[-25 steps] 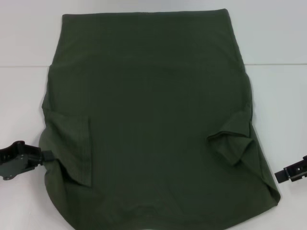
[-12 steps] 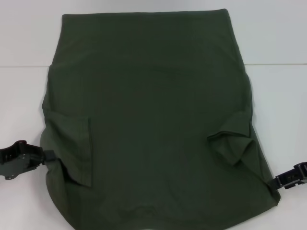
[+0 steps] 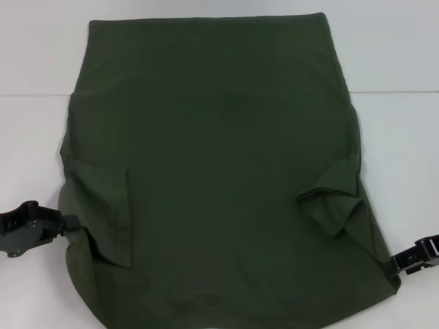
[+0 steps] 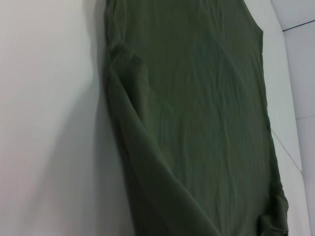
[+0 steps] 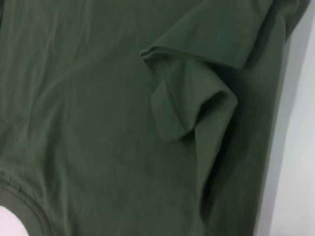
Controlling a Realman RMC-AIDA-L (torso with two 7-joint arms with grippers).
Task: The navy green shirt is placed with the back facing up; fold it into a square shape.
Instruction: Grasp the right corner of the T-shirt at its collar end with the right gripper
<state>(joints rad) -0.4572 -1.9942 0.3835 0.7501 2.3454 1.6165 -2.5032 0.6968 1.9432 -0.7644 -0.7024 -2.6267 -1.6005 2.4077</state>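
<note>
The shirt [image 3: 212, 171] took up most of the table [image 3: 391, 62], so open room was only the white strips down both sides and past the far hem. Both sleeves were folded in on top. Left gripper [image 3: 65, 223] and right gripper [image 3: 394, 264] each sat touching a near edge.

White, matte tabletop [image 3: 391, 164], plain and evenly lit. Thin dark seam [image 3: 398, 92] across it toward the far side, seen on both flanks. Soft, faint shadows only. Same white surface [image 4: 49, 118] in the left wrist view.
</note>
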